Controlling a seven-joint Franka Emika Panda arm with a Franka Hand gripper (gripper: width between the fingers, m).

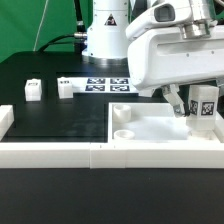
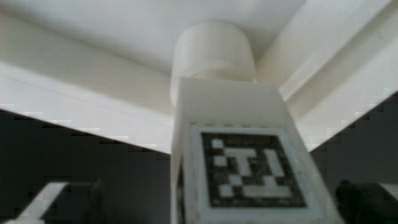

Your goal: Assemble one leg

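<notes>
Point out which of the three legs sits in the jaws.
The leg at the exterior view's right, held between the jaws above the white panel. The other two legs stand free on the table at its left.

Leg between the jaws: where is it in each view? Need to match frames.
Exterior view: the leg is at the exterior view's far right, between the jaws, over the right end of the large white panel.
Wrist view: the leg fills the centre, its tag facing the camera and its round end towards the large white panel.
Shared landmark: the leg's black-and-white tag, with the panel behind it.
</notes>
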